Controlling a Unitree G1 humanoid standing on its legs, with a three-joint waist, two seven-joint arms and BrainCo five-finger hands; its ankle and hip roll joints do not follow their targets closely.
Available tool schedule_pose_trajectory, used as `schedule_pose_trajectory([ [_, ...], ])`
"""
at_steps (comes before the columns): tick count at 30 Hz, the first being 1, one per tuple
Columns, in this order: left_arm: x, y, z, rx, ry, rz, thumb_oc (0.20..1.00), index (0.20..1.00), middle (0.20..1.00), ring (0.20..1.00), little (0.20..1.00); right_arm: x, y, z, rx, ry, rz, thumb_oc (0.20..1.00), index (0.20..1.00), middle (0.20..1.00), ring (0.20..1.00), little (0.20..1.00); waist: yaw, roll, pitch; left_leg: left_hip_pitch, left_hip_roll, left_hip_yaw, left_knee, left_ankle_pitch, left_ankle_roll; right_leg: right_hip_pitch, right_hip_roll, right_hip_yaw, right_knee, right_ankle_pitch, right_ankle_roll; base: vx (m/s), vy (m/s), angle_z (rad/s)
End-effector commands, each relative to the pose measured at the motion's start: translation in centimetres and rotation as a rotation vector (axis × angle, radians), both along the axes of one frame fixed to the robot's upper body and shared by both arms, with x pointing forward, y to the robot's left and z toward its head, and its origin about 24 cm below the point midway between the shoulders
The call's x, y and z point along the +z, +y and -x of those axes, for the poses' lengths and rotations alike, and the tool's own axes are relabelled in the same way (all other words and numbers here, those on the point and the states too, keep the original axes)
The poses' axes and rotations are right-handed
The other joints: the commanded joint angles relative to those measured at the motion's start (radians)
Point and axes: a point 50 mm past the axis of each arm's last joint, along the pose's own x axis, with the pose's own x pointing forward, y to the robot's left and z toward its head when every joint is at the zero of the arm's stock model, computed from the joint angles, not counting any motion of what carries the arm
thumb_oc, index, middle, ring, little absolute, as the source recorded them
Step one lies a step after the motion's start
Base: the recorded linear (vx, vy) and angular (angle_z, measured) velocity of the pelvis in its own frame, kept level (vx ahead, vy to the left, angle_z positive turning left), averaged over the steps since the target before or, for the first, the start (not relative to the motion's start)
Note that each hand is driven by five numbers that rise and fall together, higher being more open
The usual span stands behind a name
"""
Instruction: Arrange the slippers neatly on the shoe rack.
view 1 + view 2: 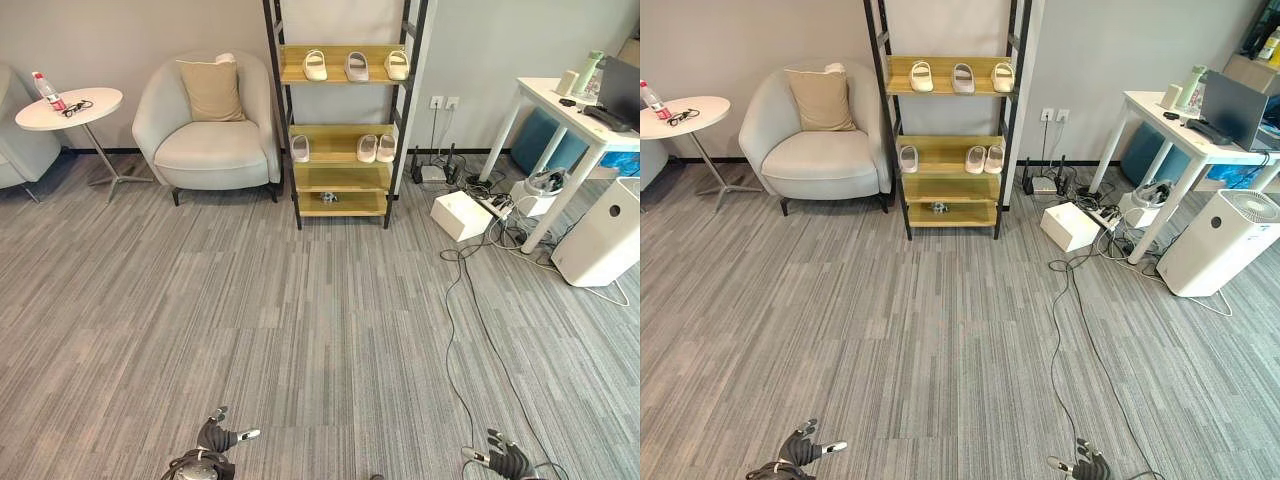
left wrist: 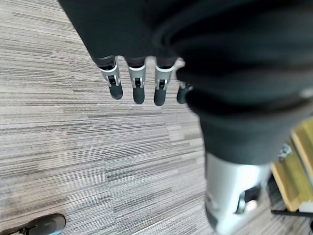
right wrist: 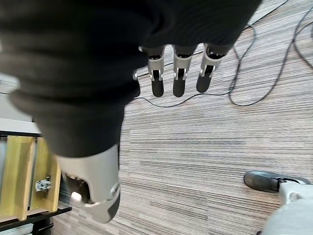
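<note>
Grey striped carpet [image 1: 300, 330] under you. Your left hand [image 1: 212, 440] low at near edge, fingers [image 2: 138, 88] straight, relaxed, holding nothing. Your right hand [image 1: 505, 460] likewise, fingers [image 3: 178, 81] extended, empty. Further off, cables [image 1: 465, 300] trail across floor on your right. Far wall: shoe rack [image 1: 340, 110], three slippers [image 1: 356, 66] on top shelf, three more [image 1: 367, 148] on second shelf. Armchair [image 1: 207, 125] left of rack, white desk [image 1: 570, 120] right.
</note>
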Motion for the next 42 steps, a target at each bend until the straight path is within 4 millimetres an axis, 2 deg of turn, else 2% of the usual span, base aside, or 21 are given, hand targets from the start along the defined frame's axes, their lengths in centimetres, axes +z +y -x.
schedule_pose_trajectory([
  [1,1.4,1.0,-2.4,0.016,-0.103,-0.021,1.000,1.000,1.000,1.000,1.000,0.9,0.2,-1.6,0.039,-0.081,-0.008,1.000,1.000,1.000,1.000,1.000,0.001,-0.048,-0.023,-0.014,-0.048,-0.092,-0.008,0.000,-0.012,0.023,-0.020,0.038,0.009,0.018,0.062,0.00,0.000,0.00],
  [17,1.3,0.6,-1.7,0.039,-0.107,0.048,1.000,1.000,1.000,1.000,1.000,0.8,0.8,-1.8,0.075,-0.070,-0.040,1.000,1.000,1.000,1.000,1.000,0.004,-0.047,-0.011,-0.011,-0.048,-0.091,-0.008,-0.004,-0.009,0.025,-0.015,0.043,0.006,0.015,0.059,0.00,-0.001,-0.01],
  [32,1.1,1.1,-1.2,0.052,-0.078,0.016,1.000,1.000,1.000,1.000,1.000,1.2,1.2,-2.8,0.103,-0.103,-0.048,1.000,1.000,1.000,1.000,1.000,0.004,-0.051,0.005,-0.027,-0.049,-0.093,-0.008,-0.006,-0.002,0.007,-0.017,0.041,0.019,0.011,0.062,0.00,0.007,0.00],
  [36,1.7,1.5,-1.8,0.048,-0.119,0.004,1.000,1.000,1.000,1.000,1.000,1.8,0.9,-3.8,0.095,-0.145,-0.034,1.000,1.000,1.000,1.000,1.000,0.006,-0.046,0.023,-0.052,-0.051,-0.089,-0.008,-0.002,0.011,-0.064,-0.017,0.041,0.123,-0.011,0.070,-0.04,0.088,-0.01],
  [37,2.2,1.8,-2.2,0.052,-0.144,-0.001,1.000,1.000,1.000,1.000,1.000,2.1,0.7,-4.2,0.088,-0.166,-0.031,1.000,1.000,1.000,1.000,1.000,0.007,-0.043,0.039,-0.060,-0.050,-0.082,-0.006,-0.004,0.020,-0.123,-0.014,0.034,0.229,-0.015,0.089,-0.05,0.110,-0.04],
  [40,2.5,2.2,-2.3,0.036,-0.149,-0.026,1.000,1.000,1.000,1.000,1.000,2.1,0.6,-4.3,0.090,-0.169,-0.023,1.000,1.000,1.000,1.000,1.000,0.004,-0.034,0.075,-0.047,-0.047,-0.062,-0.008,-0.008,0.033,-0.240,-0.030,0.021,0.444,0.099,0.151,-0.02,0.101,-0.27],
  [42,2.4,2.2,-2.3,0.022,-0.137,-0.033,1.000,1.000,1.000,1.000,1.000,2.1,0.3,-4.0,0.107,-0.149,0.009,1.000,1.000,1.000,1.000,1.000,-0.005,-0.021,0.082,-0.027,-0.033,-0.074,-0.008,-0.001,0.026,-0.290,-0.026,0.007,0.483,0.104,0.141,0.15,0.053,-0.23],
])
